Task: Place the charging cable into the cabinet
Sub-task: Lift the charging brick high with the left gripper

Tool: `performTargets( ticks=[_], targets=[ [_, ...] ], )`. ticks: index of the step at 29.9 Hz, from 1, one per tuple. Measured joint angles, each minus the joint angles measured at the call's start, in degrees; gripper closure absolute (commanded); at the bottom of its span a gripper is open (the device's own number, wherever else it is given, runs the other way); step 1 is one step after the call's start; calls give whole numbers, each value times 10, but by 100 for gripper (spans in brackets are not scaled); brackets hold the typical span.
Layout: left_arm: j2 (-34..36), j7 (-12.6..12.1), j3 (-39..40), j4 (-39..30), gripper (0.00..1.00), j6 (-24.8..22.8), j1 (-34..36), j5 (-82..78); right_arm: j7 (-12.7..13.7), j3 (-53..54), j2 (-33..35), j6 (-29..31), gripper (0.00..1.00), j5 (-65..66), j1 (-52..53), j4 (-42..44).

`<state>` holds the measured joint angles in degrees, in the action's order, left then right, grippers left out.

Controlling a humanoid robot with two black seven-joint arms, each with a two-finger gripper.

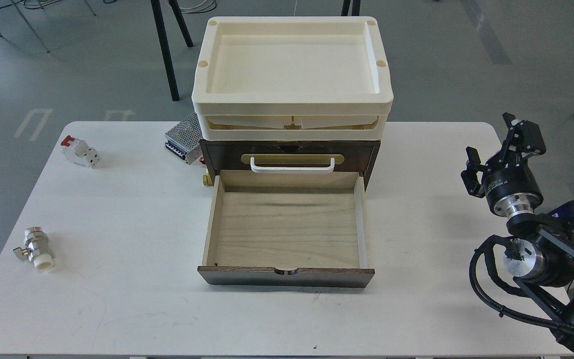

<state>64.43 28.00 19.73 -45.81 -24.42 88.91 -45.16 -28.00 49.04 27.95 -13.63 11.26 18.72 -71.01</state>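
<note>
At the far left of the frame, on the white table (132, 279), we see a small white-and-red circuit breaker (79, 151) in the upper left and a metal valve (35, 248) with a cream plastic end lower down, shiny and knurled. Moving toward the centre, a perforated metal power-supply box (183, 137) peeks out beside the cabinet (227, 155), touching or just beside its left wall.

The cabinet itself is dark brown wood, with a cream plastic tray (292, 97) stacked on top, smooth and rounded at the corners. A white handle (292, 167) sits on a brass plate on the upper front. The lower drawer (287, 224) is pulled out toward us, pale bare wood inside, grain visible, and nothing lies in it.

The charging cable we cannot find anywhere in this view; neither the table, the tray nor the drawer shows it. We judge that such an adapter would be light, hard and smooth, with a limp cord, so we would take it across the flat body's narrow sides, not by the cord.

At the right edge, our right gripper (491, 144) hovers above the table's corner, its black fingers parted and holding nothing. Our left gripper is out of view.
</note>
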Motion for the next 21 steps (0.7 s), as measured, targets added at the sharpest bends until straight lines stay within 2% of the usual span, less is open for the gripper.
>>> performTargets(
  ticks=[4,10,15,21],
  targets=[
    [24,0,36,-140,97,4,6,0,0,0,0,0,1,0,0,0],
    [25,0,41,-304,96,11,3,-9,0,0,0,0,1,1,0,0],
    [-4,0,18,-392,96,16,-22,-53,0,0,0,0,1,1,0,0],
    [-49,0,-2,-448,95,24,-94,-111,0,0,0,0,1,1,0,0]
  ],
)
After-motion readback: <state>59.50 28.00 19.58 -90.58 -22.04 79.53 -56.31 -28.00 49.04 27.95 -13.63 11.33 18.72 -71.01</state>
